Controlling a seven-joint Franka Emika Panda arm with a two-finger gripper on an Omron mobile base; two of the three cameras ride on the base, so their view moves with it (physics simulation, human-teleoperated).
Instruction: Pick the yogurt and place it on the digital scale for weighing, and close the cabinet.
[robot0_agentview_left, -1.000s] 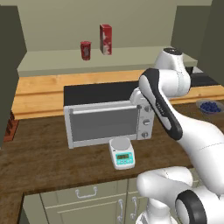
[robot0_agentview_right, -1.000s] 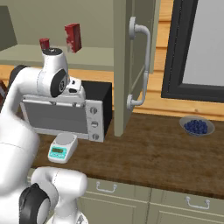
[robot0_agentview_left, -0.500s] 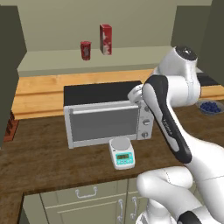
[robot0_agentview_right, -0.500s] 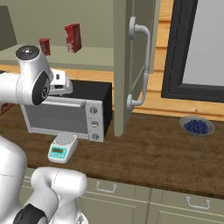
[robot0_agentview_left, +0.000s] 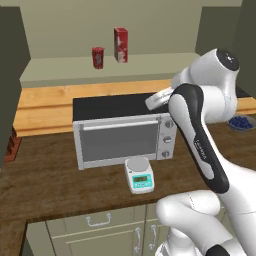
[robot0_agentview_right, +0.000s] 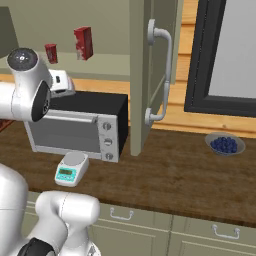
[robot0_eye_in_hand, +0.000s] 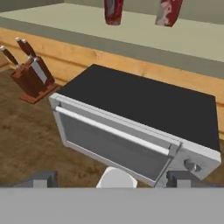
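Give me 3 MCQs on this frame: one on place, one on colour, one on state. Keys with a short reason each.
1. Where does the yogurt stand?
A. on the digital scale
B. on the cabinet shelf, beside the carton
C. on top of the toaster oven

2. What colour is the front panel of the digital scale?
A. teal
B. orange
C. black

3. How does the cabinet door stand?
A. shut flat
B. taken off
C. swung open

Keys:
1. B: the red cup sits on the shelf beside the taller carton, above the toaster oven.
2. A: the display panel under the round grey plate is teal.
3. C: the right base view shows the door edge-on, sticking out over the counter, handle in profile.
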